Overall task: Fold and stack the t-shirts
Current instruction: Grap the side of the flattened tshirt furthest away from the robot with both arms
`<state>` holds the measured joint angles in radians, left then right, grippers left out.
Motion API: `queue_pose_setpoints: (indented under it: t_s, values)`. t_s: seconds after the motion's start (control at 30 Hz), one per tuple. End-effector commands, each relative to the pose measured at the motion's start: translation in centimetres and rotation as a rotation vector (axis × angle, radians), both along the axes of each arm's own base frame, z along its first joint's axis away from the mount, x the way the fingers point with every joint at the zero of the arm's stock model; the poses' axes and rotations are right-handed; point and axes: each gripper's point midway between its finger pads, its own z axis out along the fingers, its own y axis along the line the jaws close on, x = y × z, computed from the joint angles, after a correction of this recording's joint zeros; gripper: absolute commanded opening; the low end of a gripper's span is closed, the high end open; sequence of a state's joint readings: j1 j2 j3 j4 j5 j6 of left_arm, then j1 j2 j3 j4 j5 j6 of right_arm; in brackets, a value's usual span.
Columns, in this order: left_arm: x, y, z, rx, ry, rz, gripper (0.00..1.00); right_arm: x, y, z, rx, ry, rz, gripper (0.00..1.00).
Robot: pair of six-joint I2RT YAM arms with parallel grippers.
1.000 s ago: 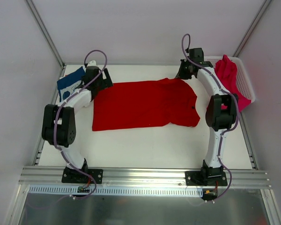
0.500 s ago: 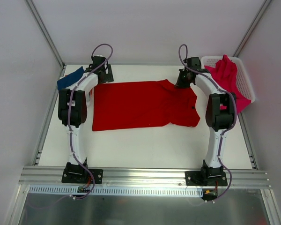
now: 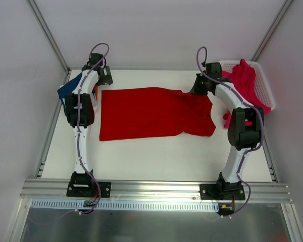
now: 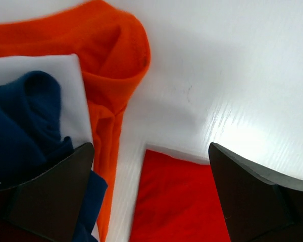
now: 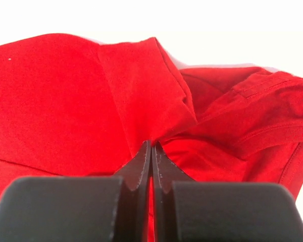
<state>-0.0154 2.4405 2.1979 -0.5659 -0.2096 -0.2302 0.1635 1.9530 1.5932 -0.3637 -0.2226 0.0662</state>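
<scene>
The bright red t-shirt (image 3: 151, 113) lies spread across the middle of the table. My right gripper (image 3: 198, 87) is at its far right edge, shut on a bunched fold of the red cloth (image 5: 151, 146) beside the sleeve and collar. My left gripper (image 3: 102, 79) hovers open above the shirt's far left corner (image 4: 182, 201), one finger (image 4: 50, 196) on each side and nothing between them. Beside that corner lie an orange t-shirt (image 4: 111, 55) and a navy one (image 3: 68, 89) with a white patch (image 4: 35, 75). A magenta-pink t-shirt (image 3: 245, 80) hangs over the basket.
A white mesh basket (image 3: 266, 88) stands at the far right corner, with pink cloth trailing down beside my right arm (image 3: 227, 118). Metal frame posts rise at both far corners. The rail holding the arm bases (image 3: 156, 189) runs along the near edge.
My left arm has stretched out toward the far left corner, its gripper staying open. My right gripper, still shut, has kept hold of the red shirt's far right edge, and its elbow has swung right.
</scene>
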Motion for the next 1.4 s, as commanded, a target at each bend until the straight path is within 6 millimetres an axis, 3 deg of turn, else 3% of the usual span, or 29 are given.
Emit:
queue_pose_setpoints:
  t_s: [0.0, 0.13, 0.33, 0.53, 0.57, 0.67, 0.8, 0.9, 1.03, 1.17, 1.37]
  values:
    - [-2.9, -1.1, -2.6, -0.012, 0.183, -0.089, 0.99, -0.1, 0.3, 3.2, 0.037, -0.081, -0.001, 0.00]
    - [-4.0, -1.7, -4.8, -0.039, 0.250, -0.130, 0.99, -0.6, 0.2, 3.2, 0.045, -0.086, -0.012, 0.00]
    - [-3.4, -3.8, -2.5, -0.125, 0.199, -0.201, 0.99, -1.1, 0.0, 2.1, 0.037, -0.064, -0.017, 0.00]
    - [-4.1, -6.0, -3.1, -0.257, 0.221, -0.280, 0.95, -1.1, 0.1, 1.9, 0.040, -0.060, -0.014, 0.00]
    - [-4.2, -6.1, -3.5, -0.269, 0.229, -0.287, 0.92, -1.1, 0.1, 1.9, 0.040, -0.060, -0.014, 0.00]
    - [-4.8, -6.2, -3.9, -0.281, 0.252, -0.289, 0.69, -1.1, 0.0, 1.7, 0.033, -0.058, -0.018, 0.00]
    - [-5.2, -6.2, -4.4, -0.281, 0.272, -0.291, 0.53, -1.0, 0.0, 1.4, 0.033, -0.053, -0.015, 0.00]
    - [-5.2, -5.9, -4.6, -0.267, 0.277, -0.288, 0.35, -0.9, 0.1, 1.1, 0.040, -0.047, -0.017, 0.00]
    - [-5.5, -5.6, -5.3, -0.249, 0.295, -0.282, 0.27, -0.9, 0.2, 0.9, 0.041, -0.042, -0.016, 0.00]
    - [-5.3, -4.7, -5.3, -0.209, 0.294, -0.252, 0.00, -0.9, 0.1, 0.7, 0.036, -0.039, -0.014, 0.00]
    - [-4.2, -4.0, -2.6, -0.169, 0.229, -0.216, 0.00, 0.2, -0.2, 0.9, 0.002, -0.062, -0.005, 0.00]
